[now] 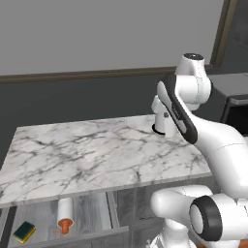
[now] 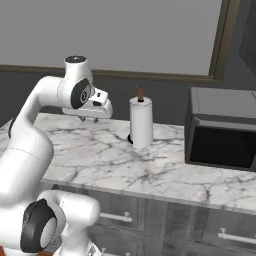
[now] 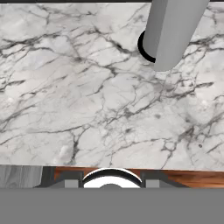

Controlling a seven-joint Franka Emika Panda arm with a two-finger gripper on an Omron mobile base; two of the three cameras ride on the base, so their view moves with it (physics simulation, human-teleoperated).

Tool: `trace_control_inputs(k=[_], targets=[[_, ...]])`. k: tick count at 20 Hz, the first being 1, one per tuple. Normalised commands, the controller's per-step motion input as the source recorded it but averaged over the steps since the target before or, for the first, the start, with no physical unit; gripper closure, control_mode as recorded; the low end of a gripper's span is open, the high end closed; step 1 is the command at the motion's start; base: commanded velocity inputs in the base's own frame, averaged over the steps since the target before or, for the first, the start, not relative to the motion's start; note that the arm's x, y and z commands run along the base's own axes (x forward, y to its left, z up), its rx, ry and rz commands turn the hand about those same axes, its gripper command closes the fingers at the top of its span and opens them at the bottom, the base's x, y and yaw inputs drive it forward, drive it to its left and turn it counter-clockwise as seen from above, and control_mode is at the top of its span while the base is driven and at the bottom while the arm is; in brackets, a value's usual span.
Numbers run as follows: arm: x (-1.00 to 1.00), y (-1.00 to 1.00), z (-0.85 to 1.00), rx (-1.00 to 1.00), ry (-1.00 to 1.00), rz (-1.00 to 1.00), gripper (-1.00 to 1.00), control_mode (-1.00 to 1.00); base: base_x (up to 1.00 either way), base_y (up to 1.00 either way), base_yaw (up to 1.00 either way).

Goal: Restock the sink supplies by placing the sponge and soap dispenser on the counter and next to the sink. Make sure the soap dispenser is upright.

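My fingers (image 2: 90,119) hover above desk (image 1: 97,155) mid-slab, holding nothing; gap unclear, cannot tell. Sponge (image 1: 24,232) and soap dispenser (image 1: 64,213) lie in open drawer (image 1: 72,218) below front edge, dispenser on its side, needs righting. Paper-towel roll (image 2: 141,122) upright near back edge.

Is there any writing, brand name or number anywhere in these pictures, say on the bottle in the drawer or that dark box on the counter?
None: no text can be read anywhere.
soap dispenser: plain, no label.
sponge: no print.
paper-towel roll: blank.
microwave: no visible buttons or brand.
counter: only grey veins.
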Motion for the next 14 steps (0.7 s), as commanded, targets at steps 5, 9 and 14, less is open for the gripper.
trace_control_inputs(k=[5,9,14], targets=[[-0.50,0.36,-0.30,-0.04,-0.13,-0.01,-1.00,-1.00,0.00,0.00,0.00],[-0.17,1.00,-0.98,-0.17,-0.10,-0.08,-1.00,-1.00,0.00,0.00,0.00],[-0.24,1.00,-0.73,-0.01,0.00,-0.08,-1.00,-1.00,0.00,0.00,0.00]])
